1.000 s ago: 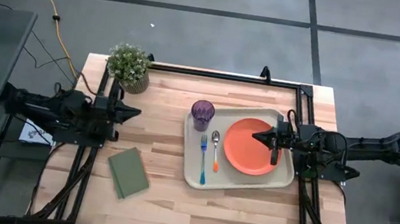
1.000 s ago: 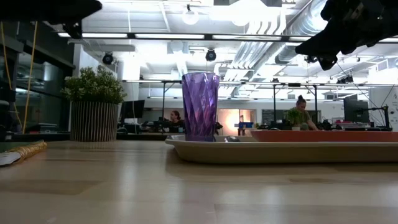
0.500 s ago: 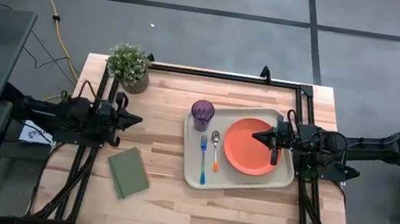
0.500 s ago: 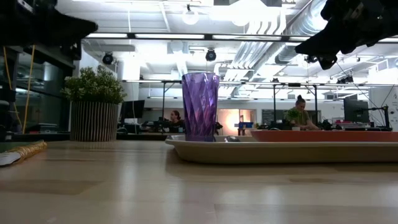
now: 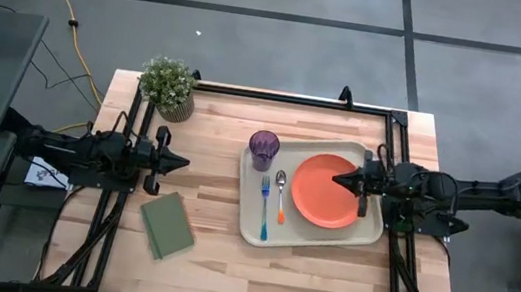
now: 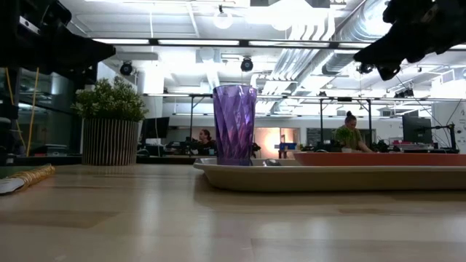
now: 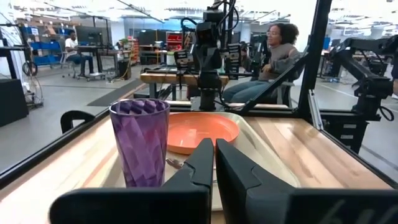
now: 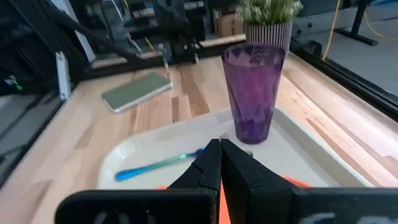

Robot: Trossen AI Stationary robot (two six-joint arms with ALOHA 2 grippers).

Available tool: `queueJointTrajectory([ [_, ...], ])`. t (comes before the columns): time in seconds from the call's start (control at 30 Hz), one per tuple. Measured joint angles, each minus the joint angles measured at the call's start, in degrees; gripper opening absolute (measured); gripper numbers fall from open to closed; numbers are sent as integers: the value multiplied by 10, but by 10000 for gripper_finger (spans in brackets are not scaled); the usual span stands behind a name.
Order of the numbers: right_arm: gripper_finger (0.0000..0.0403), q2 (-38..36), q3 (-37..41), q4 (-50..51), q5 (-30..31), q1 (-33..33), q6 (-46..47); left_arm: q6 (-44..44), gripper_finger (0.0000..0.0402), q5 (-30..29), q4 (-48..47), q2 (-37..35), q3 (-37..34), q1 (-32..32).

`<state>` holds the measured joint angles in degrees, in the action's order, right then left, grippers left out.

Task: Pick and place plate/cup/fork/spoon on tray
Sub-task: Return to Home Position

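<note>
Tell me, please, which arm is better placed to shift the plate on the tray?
The right: its hand hangs shut over the plate on the tray; the left hand is off the tray.

Two matte black jointed arms with exposed cabling; each ends in a black claw, left claw (image 5: 181, 163), right claw (image 5: 337, 180), with tapered fingers.

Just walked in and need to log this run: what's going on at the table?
Nothing is being held. The plate, cup, fork and spoon all sit on the tray. The right gripper hangs shut over the plate's edge. The left gripper, also shut, sits off the tray above bare wood near the green pad.
</note>
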<state>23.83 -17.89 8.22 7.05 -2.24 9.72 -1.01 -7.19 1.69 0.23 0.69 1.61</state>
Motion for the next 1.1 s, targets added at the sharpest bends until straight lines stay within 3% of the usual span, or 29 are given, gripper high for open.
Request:
queueJointTrajectory([
  [0.13, 0, -53, 3, -1, -1, 0, 4, 0, 0, 0, 0, 0, 0, 0],
  [0.37, 0, -132, 89, -95, -26, 0, -22, 7, 0, 0, -1, 0, 0, 0],
  [0.63, 0, -238, 139, -95, -24, 0, -44, 8, 0, 0, -1, 0, 0, 0],
  [1.1, 0, -235, 173, -97, -40, -1, -60, 7, 3, 1, -1, 5, 0, 0],
])
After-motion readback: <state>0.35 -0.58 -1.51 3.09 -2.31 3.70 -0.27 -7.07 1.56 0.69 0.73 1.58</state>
